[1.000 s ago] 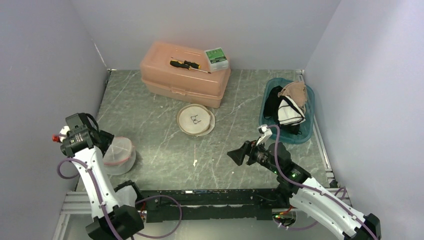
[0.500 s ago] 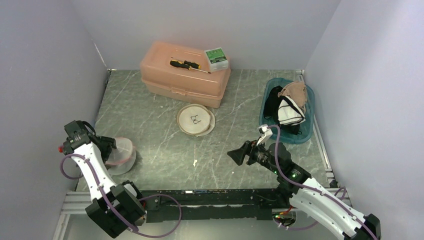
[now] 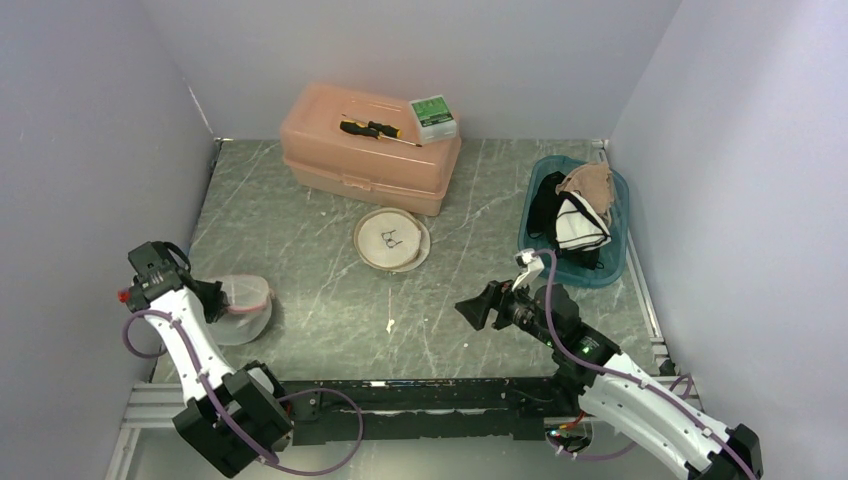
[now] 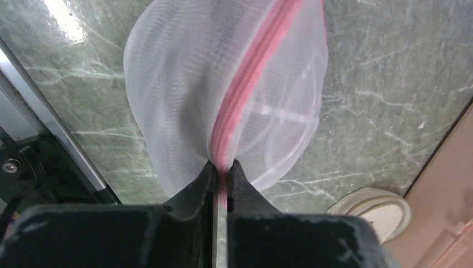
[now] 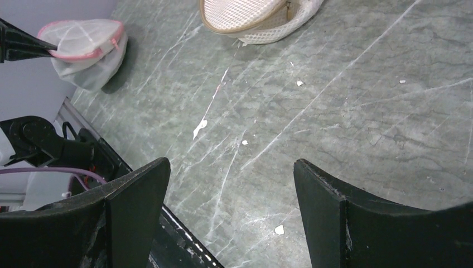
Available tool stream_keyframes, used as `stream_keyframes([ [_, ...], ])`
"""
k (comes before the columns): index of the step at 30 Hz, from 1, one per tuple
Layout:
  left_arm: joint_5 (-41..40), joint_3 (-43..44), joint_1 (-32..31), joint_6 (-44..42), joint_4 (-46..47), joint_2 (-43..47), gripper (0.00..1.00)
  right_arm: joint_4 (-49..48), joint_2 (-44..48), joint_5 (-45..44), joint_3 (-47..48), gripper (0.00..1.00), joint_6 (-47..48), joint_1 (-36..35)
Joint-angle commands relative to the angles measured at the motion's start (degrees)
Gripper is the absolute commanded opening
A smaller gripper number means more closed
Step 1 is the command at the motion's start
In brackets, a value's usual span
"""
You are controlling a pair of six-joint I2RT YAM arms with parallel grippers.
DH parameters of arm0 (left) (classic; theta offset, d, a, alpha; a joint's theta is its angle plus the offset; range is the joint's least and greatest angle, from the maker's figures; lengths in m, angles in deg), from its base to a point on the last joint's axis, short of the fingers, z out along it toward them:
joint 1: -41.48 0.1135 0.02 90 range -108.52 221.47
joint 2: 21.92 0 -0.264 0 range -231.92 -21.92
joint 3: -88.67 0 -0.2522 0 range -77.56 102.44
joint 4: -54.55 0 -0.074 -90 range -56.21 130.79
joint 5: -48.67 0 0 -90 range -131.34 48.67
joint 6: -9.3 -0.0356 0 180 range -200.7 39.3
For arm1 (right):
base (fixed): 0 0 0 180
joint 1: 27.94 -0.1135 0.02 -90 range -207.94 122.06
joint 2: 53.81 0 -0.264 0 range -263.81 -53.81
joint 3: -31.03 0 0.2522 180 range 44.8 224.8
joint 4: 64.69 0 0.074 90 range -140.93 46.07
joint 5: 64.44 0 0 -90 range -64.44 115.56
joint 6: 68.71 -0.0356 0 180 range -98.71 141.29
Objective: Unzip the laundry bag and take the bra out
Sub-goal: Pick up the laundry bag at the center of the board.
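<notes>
Table (image 3: 320,250): green marbled top, walled on three sides
Toolbox (image 3: 370,150): peach plastic, at the far edge, lid down, well apart from the work
Basin (image 3: 612,268): blue, far right, heaped with mixed garments
Laundry bag (image 4: 184,84): white see-through mesh, slumped at the table's near-left corner, close to the metal edge rail
Cream mesh pouch (image 3: 391,239): round, mid-table, untouched
Right gripper (image 5: 230,164): jaws spread wide with nothing between them, hovering above bare table right of centre, well apart from the bag
Left gripper (image 4: 222,178): jaws clenched on the bag's near rim, nipping the pink zip line with some mesh
Pink zipper (image 4: 254,67): runs from the pinch up over the bag, looks done up (the slider is not visible, so I cannot tell whether the pull is in the grip)
Bra: presumably inside the bag; only faint pale lines show through the mesh
Risk, drag: with tape held and no pull, any tug would probably move the whole bag
Risk, no brace: nothing pins this light bag
Risk, edge: a pull toward the rail could tip it off the table
Risk, slip: thin mesh may slide out or snag
</notes>
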Motion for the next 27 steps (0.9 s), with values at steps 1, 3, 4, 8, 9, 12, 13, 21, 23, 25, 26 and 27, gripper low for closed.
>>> stream_keyframes([
  [1,1.9,0.5,0.3,-1.5,0.7,2.6,0.03,-0.2,1.1,-1.8,2.2,0.85,1.0,-0.1],
  [3,2.3,1.7,-0.5,-2.1,0.0,4.6,0.03,0.1,1.4,-2.1,2.3,0.85,1.1,-0.1],
  [4,3.2,2.3,-1.1,-2.3,0.0,6.2,0.03,0.3,1.5,-2.3,2.4,0.85,1.2,-0.1],
  [8,12.7,3.4,-4.2,-1.3,5.1,13.8,0.03,0.3,1.1,-3.5,2.0,0.85,2.2,-0.1],
  [9,15.8,3.6,-5.0,-0.9,6.9,15.2,0.03,0.3,0.8,-4.0,2.1,0.85,2.4,-0.1],
  [12,23.6,2.9,-7.4,-0.3,13.6,17.9,0.03,-0.2,-0.7,-4.3,2.7,0.85,2.6,-0.1],
  [13,24.8,2.8,-8.5,-0.3,14.6,18.5,0.03,-0.3,-1.1,-5.2,3.0,0.85,2.6,-0.1],
  [21,37.6,12.2,-14.0,1.4,21.8,17.2,0.03,0.0,-1.2,-8.8,6.7,0.85,3.6,-0.1],
  [23,40.2,15.0,-14.9,2.7,23.4,16.5,0.03,-0.3,-1.1,-8.8,7.7,0.85,3.6,0.0],
  [25,43.1,16.6,-15.7,5.1,25.9,15.7,0.03,-0.8,-0.9,-8.4,8.8,0.85,3.4,0.0],
  [26,44.8,17.0,-16.1,6.5,27.7,15.2,0.03,-0.9,-0.7,-8.1,9.2,0.85,3.1,-0.1],
  [27,46.1,17.2,-16.4,7.9,29.5,14.9,0.03,-1.1,-0.5,-7.8,9.7,0.85,2.9,0.0],
])
